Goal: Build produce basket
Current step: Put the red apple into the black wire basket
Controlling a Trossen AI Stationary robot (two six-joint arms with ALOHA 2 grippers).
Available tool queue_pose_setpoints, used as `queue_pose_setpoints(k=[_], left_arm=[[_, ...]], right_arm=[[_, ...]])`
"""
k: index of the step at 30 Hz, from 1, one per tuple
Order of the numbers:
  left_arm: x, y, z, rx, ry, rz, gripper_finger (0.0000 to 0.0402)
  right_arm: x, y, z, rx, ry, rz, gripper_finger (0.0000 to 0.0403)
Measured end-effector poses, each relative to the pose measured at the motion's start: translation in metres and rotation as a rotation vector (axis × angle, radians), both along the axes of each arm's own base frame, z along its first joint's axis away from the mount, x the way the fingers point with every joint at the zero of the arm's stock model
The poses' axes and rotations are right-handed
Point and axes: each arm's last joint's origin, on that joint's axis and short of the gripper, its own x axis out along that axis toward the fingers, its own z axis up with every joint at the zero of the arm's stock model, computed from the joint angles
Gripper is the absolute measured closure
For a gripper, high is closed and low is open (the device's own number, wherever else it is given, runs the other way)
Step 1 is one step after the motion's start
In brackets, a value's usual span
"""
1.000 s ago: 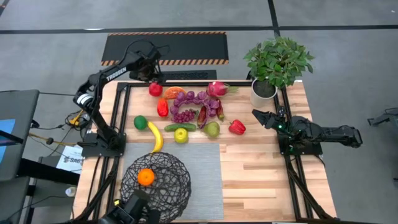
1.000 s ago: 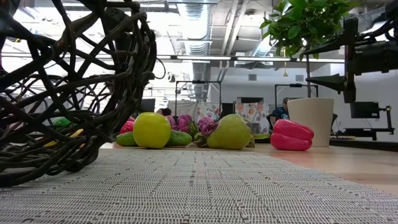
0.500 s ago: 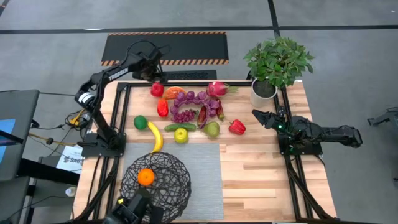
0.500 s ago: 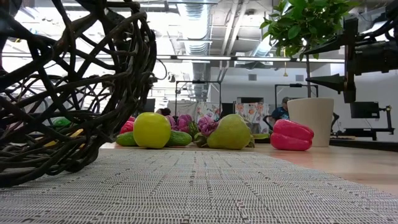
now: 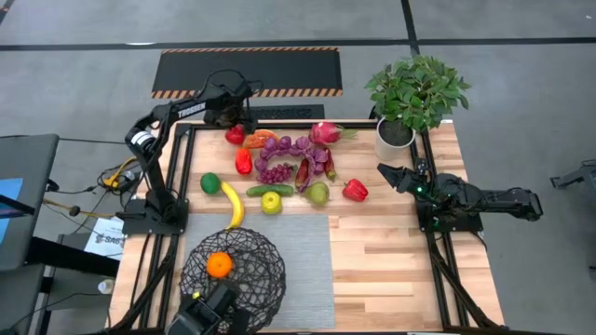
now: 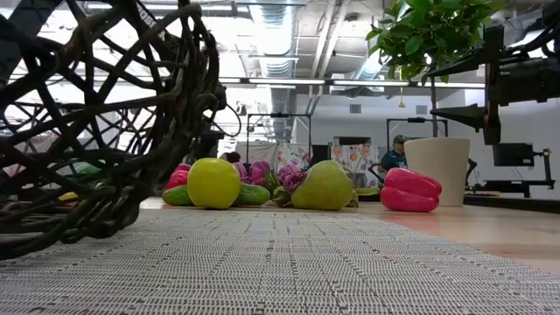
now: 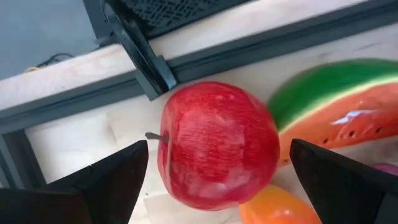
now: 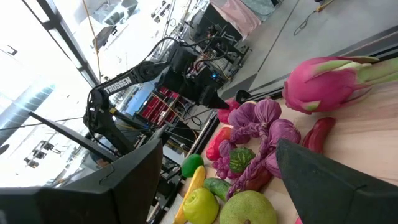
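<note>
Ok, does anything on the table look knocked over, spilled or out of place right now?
Nothing stands out. The basket holds one orange, the plant stands upright, and the other fruit lies grouped at the far side, where the open left gripper hovers over the apple.

grey floor (image 5: 521, 112), striped black mat (image 5: 247, 70), possibly bright ceiling lights (image 6: 262, 26).

A light wooden bench (image 5: 391, 251) framed by dark rails carries a grey woven mat (image 5: 303, 251), with a black wire basket (image 5: 244, 272) resting on the mat's corner. Beyond the mat lie toy produce (image 5: 284, 166): apple, watermelon slice, grapes, dragonfruit, peppers, banana, lime, cucumber and pear. A white-potted plant (image 5: 396, 138) stands just beside the dragonfruit.
</note>
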Motion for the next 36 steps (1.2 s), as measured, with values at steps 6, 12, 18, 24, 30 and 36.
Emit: queue_pose_setpoints(k=[6,12,18,24,30,36], left_arm=[[0.000,-0.004,-0.002,-0.045,0.007,-0.004,0.0024],[0.000,-0.007,-0.002,-0.093,0.024,-0.008,0.0024],[-0.001,-0.010,-0.003,-0.154,-0.009,-0.012,0.0024],[0.001,-0.008,-0.001,-0.143,-0.029,-0.002,0.0024],[0.001,-0.003,0.008,-0.120,-0.048,0.029,0.0024],[0.002,0.004,-0.007,-0.175,-0.005,0.048,0.0024]], right_arm=[[0.000,0.000,0.000,-0.001,0.001,0.000,0.0069],[0.000,0.000,0.000,-0.003,0.002,0.000,0.0069],[0.000,0.000,0.000,-0.016,0.011,-0.001,0.0069],[0.000,0.000,0.000,-0.022,0.015,-0.001,0.0069],[0.000,0.000,0.000,-0.022,0.015,-0.002,0.0069],[0.000,0.000,0.000,-0.022,0.015,-0.002,0.0069]])
